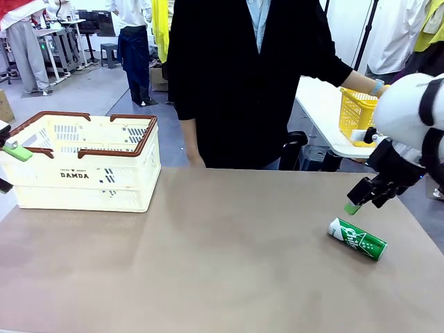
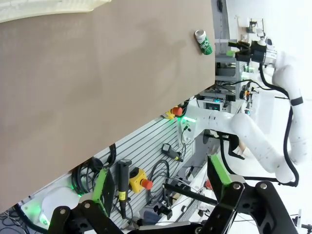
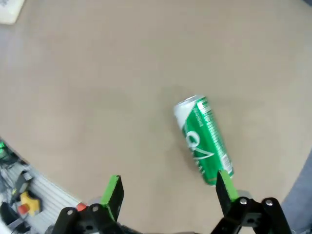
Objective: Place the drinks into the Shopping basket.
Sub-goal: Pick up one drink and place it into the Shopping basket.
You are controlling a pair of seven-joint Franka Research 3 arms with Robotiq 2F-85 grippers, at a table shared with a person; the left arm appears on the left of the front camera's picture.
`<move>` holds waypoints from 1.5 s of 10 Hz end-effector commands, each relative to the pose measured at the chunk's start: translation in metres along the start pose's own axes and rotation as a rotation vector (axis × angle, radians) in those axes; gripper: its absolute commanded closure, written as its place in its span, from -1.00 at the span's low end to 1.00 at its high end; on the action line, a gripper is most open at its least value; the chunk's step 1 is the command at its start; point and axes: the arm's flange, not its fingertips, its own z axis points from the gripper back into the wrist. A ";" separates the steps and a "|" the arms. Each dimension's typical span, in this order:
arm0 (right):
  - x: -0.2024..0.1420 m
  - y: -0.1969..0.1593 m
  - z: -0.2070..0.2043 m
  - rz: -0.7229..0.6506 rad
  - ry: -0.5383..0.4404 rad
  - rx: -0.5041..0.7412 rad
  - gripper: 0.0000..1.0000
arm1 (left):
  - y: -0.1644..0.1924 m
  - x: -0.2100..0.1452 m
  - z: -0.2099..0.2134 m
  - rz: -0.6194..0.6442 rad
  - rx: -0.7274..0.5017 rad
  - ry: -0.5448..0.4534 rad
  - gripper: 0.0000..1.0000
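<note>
green can (image 1: 356,238) on its side near released right gripper (image 3: 169,187), "damda" shopping basket (image 1: 41,189) beside released left gripper (image 2: 161,180)

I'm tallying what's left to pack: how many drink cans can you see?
1. A green can lies on its side on the table, toward the robot's right. The basket hides its inside from view, so more may sit there.
</note>
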 end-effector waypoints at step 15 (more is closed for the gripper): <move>-0.008 -0.063 -0.016 0.565 -0.009 0.036 -1.00 | 0.000 -0.002 0.000 0.003 -0.013 -0.001 -1.00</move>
